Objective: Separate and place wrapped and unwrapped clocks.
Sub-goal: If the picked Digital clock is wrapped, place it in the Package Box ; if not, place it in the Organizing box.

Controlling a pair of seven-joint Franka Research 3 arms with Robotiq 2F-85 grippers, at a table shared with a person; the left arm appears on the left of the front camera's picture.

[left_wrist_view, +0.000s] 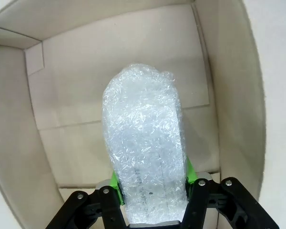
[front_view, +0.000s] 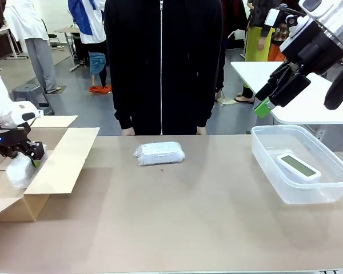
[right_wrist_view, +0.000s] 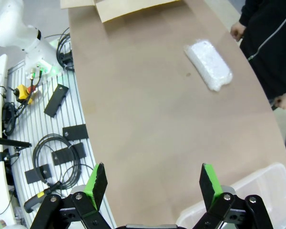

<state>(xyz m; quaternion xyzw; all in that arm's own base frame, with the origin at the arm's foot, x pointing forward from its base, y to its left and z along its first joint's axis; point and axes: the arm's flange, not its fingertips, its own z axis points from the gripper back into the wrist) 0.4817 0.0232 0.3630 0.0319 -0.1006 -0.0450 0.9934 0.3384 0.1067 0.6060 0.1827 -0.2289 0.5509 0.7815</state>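
One wrapped bundle (left_wrist_view: pixel 145 143) was seen between the pads of the left tool (left_wrist_view: pixel 152 180), inside the cardboard box (front_view: pixel 63 160); whether it was gripped could not be told. The other bundle (front_view: pixel 159 153) was laid crosswise on the tabletop (front_view: pixel 206 217), rightward of that tool. The right tool (right_wrist_view: pixel 154 177) was spread apart.

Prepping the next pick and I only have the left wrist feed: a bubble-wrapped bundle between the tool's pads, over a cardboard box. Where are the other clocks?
Observer: The second bubble-wrapped bundle lies mid-table, in front of the person.
Operator: And the bare one?
Observer: The white digital clock lies in the clear plastic tub on the robot's right.
Operator: Is the right tool near my held bundle?
Observer: No. The right tool is open and empty above the tub, far from the held bundle in the left tool.
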